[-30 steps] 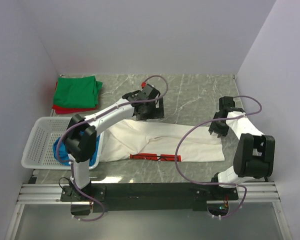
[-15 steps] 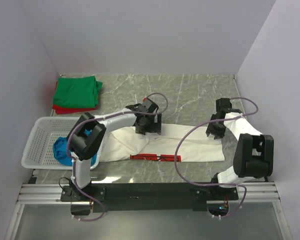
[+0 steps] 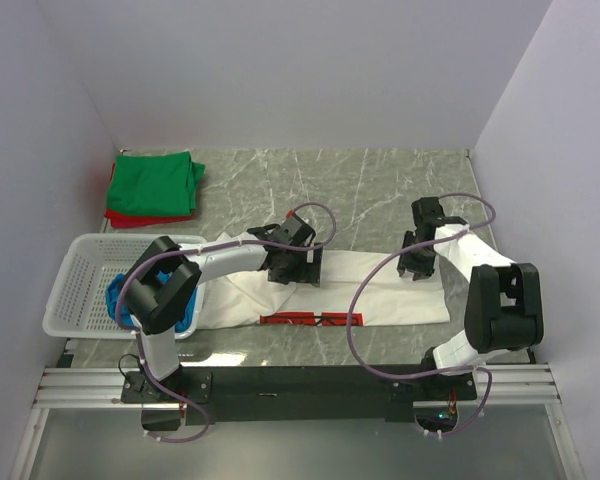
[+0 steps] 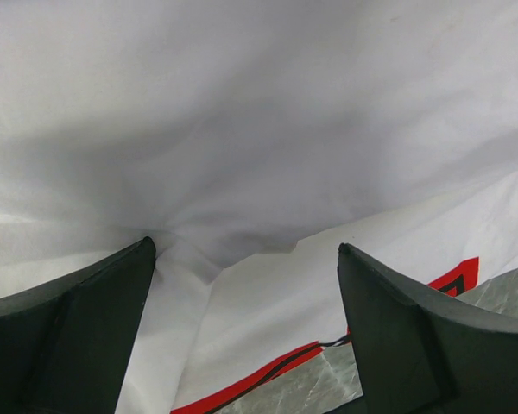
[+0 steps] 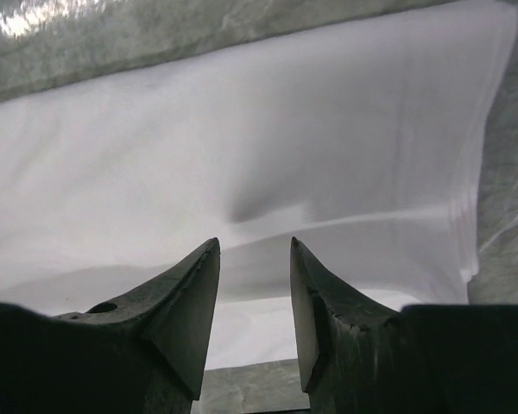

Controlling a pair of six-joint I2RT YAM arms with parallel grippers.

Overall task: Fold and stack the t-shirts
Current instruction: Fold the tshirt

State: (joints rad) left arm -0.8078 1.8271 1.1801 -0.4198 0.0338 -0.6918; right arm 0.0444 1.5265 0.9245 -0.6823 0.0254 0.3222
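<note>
The large white t-shirt lies across the table, its red print along the near edge. My left gripper is low over its middle. In the left wrist view it is wide open, with folded white cloth and a strip of red print between the fingers. My right gripper is over the shirt's right part. In the right wrist view it is open by a narrow gap above flat white cloth. The green shirt lies folded on the red shirt at the back left. The blue shirt is in the basket.
A white lattice basket stands at the left edge, near the left arm's elbow. Grey walls enclose the marble table on three sides. Purple cables loop over both arms.
My left gripper has come nearer and lower, from the shirt's far edge onto its middle, and the shirt's far part now lies further forward. My right gripper has shifted a little left.
</note>
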